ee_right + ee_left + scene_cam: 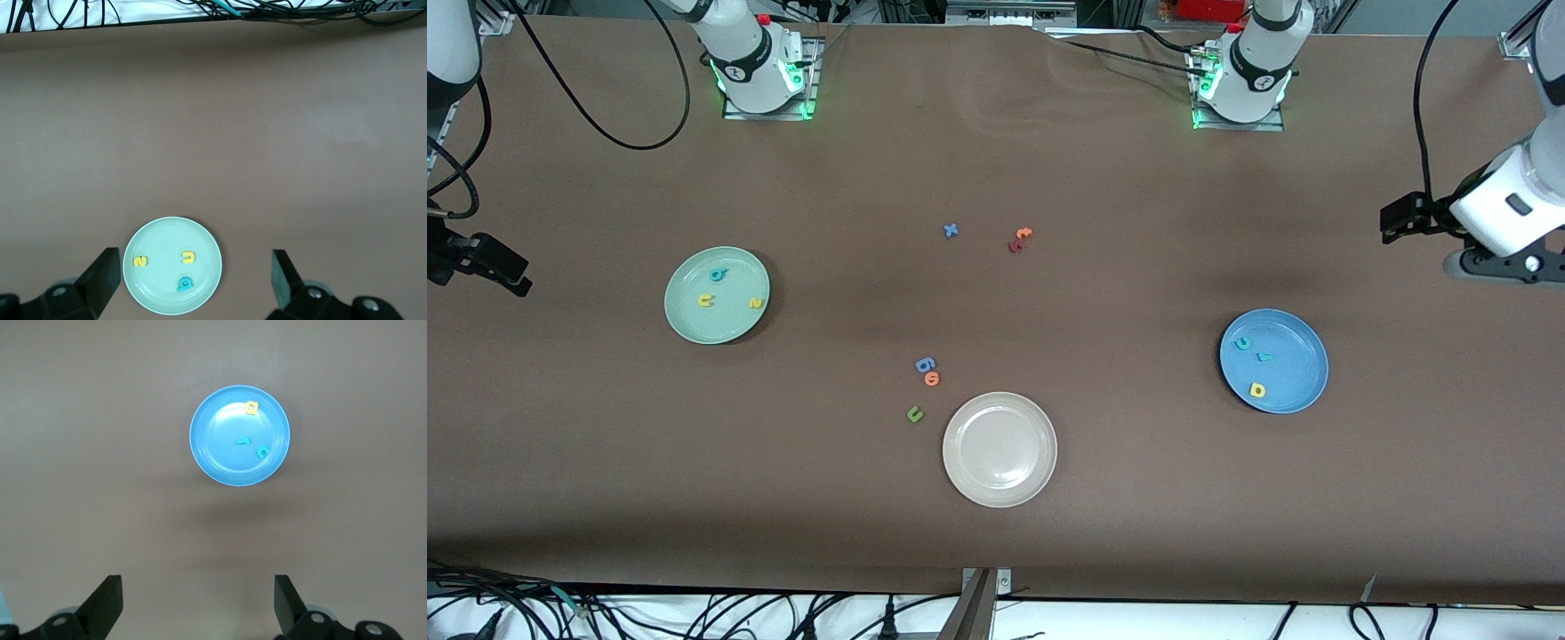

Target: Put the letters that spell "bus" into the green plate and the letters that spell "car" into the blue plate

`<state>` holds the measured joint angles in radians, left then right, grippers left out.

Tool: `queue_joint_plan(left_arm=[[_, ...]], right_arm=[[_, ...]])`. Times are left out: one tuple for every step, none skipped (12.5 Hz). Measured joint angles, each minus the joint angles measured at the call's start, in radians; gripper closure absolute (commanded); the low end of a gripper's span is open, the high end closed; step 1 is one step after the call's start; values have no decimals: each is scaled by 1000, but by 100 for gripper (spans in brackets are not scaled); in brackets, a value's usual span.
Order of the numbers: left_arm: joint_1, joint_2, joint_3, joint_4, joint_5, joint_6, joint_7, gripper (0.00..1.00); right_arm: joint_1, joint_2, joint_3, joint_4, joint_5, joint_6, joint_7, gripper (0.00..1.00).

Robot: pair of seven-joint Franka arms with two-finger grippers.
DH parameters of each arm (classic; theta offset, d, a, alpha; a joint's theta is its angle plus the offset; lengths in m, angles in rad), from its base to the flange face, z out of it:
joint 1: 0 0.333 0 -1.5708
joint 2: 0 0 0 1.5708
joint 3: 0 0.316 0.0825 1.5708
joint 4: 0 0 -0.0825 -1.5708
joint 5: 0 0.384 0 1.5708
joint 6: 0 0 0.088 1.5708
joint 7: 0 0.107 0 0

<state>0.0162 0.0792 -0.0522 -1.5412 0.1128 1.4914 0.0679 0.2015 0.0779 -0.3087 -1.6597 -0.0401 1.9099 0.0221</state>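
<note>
The green plate [685,322] lies toward the right arm's end of the table and holds the teal "b" [719,275], yellow "u" [706,300] and yellow "s" [756,303]. In the blue plate [1303,373], toward the left arm's end, lie the teal "c" [1242,343], thin teal "r" [1264,356] and yellow "a" [1257,389]. My left gripper [1396,220] hangs open and empty over bare table at its end, as the left wrist view shows [198,597] with the blue plate [220,447] ahead. My right gripper [511,274] is open and empty over its end, above the green plate [157,293].
A cream-white plate [960,471] sits near the front camera at mid-table. Loose letters lie beside it: a blue "g" [925,364], an orange one [932,379], a green "u" [914,413]. Farther off lie a blue "x" [951,230], an orange "t" [1024,233] and a dark red letter [1014,245].
</note>
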Motion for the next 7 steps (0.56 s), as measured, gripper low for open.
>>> queue_joint_plan(left_arm=[[-1, -16, 8, -1, -2, -1, -1, 0], [-1, -24, 17, -3, -11, -2, -4, 0], [-2, -27, 23, -5, -24, -2, -14, 0], [-2, -27, 25, -6, -40, -2, -33, 0], [-3, -27, 29, -7, -65, -2, -58, 0], [-4, -27, 39, -7, -92, -1, -73, 0], [-4, -27, 49, -7, -101, -1, -77, 0]], right_arm=[[0, 0, 1, 0, 12, 5, 0, 0], [0, 1, 1, 0, 34, 5, 0, 0], [0, 2, 1, 0, 50, 4, 0, 0], [0, 6, 1, 0, 58, 4, 1, 0], [0, 11, 1, -1, 62, 4, 1, 0], [0, 12, 1, -1, 64, 4, 1, 0], [0, 11, 1, -1, 65, 3, 1, 0]])
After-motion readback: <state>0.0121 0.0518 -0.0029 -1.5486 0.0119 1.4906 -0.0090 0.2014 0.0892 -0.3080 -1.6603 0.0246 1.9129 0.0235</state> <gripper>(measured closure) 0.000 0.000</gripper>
